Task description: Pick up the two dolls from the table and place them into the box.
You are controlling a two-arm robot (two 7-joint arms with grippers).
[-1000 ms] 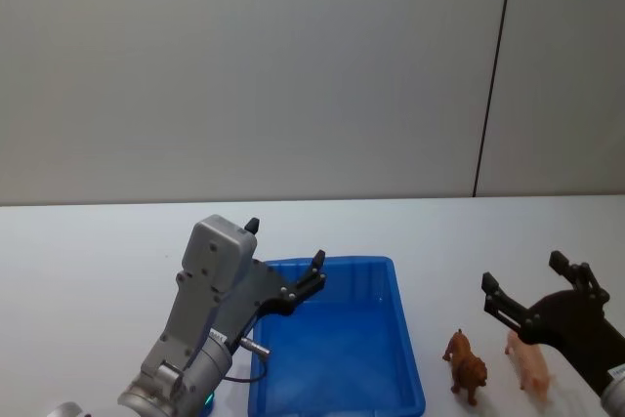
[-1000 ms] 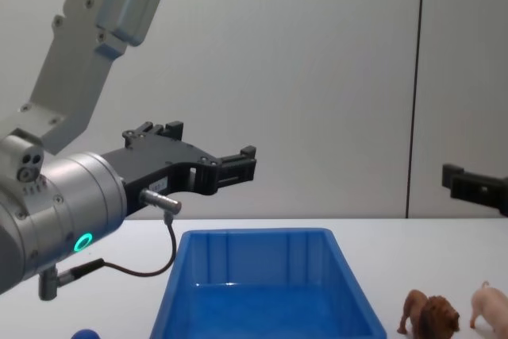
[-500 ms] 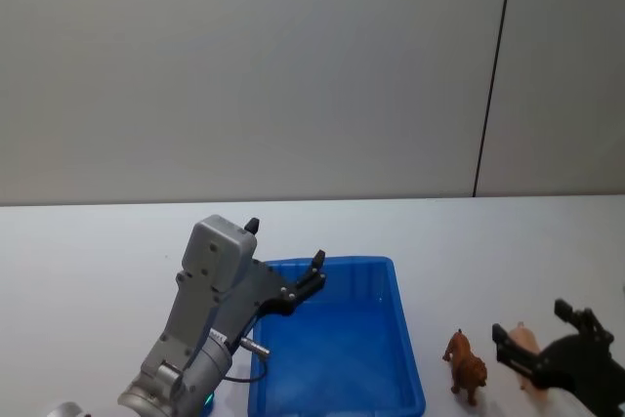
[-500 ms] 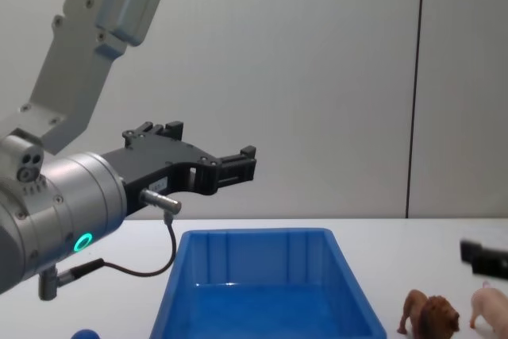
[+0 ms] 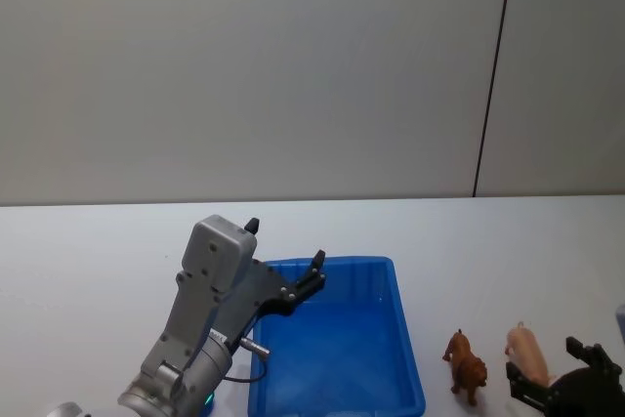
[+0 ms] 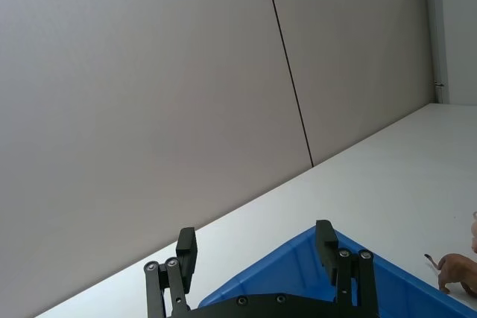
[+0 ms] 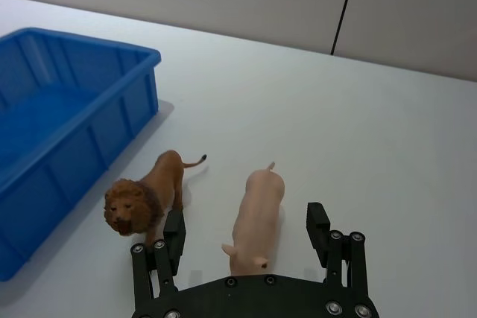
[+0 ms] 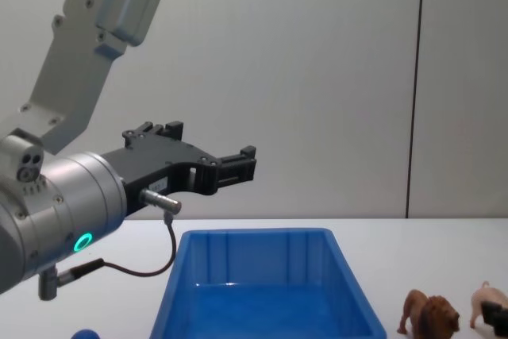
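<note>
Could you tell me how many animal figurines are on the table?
2. The brown lion stands just right of the blue bin; the pink pig stands beside it, farther right, under the open right end effector. None seems hidden.

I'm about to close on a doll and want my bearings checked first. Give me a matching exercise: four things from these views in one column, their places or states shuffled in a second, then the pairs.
Column one
1. lion doll
2. pig doll
3. box
4. left gripper

Column two
A. raised above the box, fingers open
B. on the table, nothing visible inside
C. standing on the table between the box and the other doll
D. on the table, framed by the open fingers of the right gripper

Pairs: 1-C, 2-D, 3-B, 4-A
</note>
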